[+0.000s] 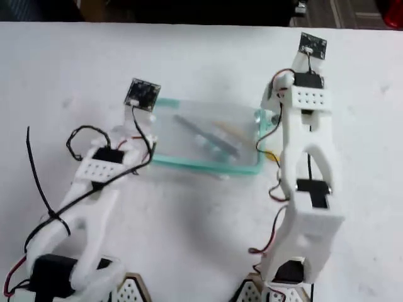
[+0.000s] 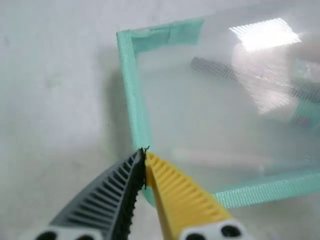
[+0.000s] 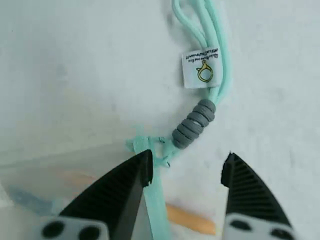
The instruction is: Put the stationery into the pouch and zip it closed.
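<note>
A clear pouch (image 1: 189, 116) with a teal border lies flat at the table's middle. Inside it are a grey pen (image 1: 204, 135) and a yellow pencil (image 1: 232, 130). My left gripper (image 2: 145, 154) is shut on the teal border (image 2: 131, 95) near the pouch's near-left corner (image 1: 151, 157). A dark pen (image 2: 215, 70) shows through the plastic. My right gripper (image 3: 187, 165) stands open at the pouch's right end (image 1: 261, 126). Its fingers straddle the teal pull cord (image 3: 215, 40), just short of the cord's grey ribbed bead (image 3: 194, 124) and white tag (image 3: 201, 67). A yellow pencil end (image 3: 190, 219) lies beneath.
White table (image 1: 201, 214) all round, with bare room in front of the pouch between the two arms. Loose black and red cables (image 1: 38, 182) hang beside the left arm, and more (image 1: 274, 189) beside the right arm. The table's far edge (image 1: 189, 24) meets a dark background.
</note>
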Motion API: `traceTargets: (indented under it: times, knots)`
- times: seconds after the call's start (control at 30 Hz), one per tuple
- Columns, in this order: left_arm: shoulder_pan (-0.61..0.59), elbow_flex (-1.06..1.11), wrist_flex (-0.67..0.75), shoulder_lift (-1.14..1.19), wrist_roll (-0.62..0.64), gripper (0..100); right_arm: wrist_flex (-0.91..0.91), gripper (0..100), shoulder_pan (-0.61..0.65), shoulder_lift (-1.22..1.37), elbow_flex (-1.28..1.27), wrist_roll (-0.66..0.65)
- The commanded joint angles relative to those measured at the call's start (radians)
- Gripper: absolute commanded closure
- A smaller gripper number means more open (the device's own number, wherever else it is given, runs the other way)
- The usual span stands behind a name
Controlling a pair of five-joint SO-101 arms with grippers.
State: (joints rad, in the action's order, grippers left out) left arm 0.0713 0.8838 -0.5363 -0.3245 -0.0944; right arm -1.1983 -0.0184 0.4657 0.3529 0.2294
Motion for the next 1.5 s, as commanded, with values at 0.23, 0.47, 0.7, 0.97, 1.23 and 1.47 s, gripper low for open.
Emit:
traceTargets:
  times: [0.23,0.47,0.7,0.97,1.23,1.47]
  knots:
    - [0.013,0.011,0.115,-0.036,-0.018,98,-0.004,77.5,-0.03,0.352,0.387,0.236]
    - [0.015,0.011,0.12,-0.036,-0.02,98,-0.041,77.6,-0.027,0.536,0.563,0.236]
    - [0.015,0.011,0.12,-0.036,-0.02,98,-0.111,98.1,-0.047,0.611,0.704,0.232]
    - [0.015,0.011,0.12,-0.036,-0.018,98,-0.315,98.0,-0.044,0.608,0.962,0.195]
    - [0.015,0.011,0.12,-0.036,-0.02,98,-0.521,98.1,0.021,0.593,1.316,0.058]
    - [0.012,0.012,0.112,-0.038,-0.02,98,-0.526,98.1,0.067,0.386,1.237,-0.002]
